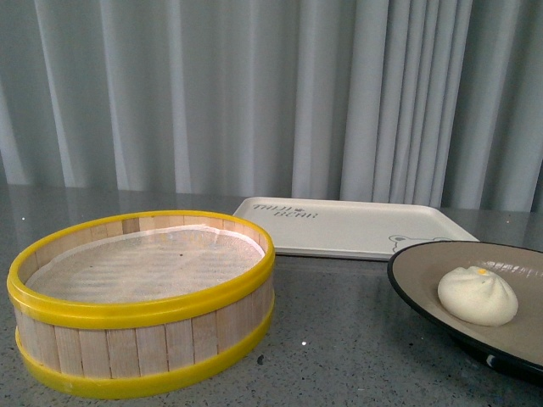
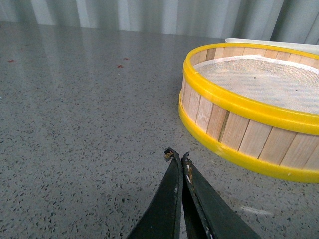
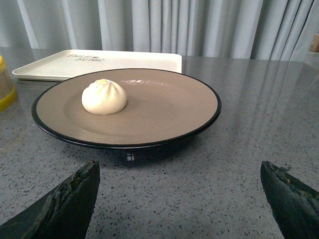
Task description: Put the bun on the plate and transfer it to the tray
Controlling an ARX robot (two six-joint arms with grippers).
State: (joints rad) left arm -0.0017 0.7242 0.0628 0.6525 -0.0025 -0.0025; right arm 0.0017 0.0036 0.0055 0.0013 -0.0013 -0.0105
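my right gripper gapes wide before the plate, bun inside; my left gripper, pinched closed, hovers over open bench beside the steamer basket.

Only writing on show: small grey lettering on the tray, beyond the plate from the right gripper, too blurred to read.
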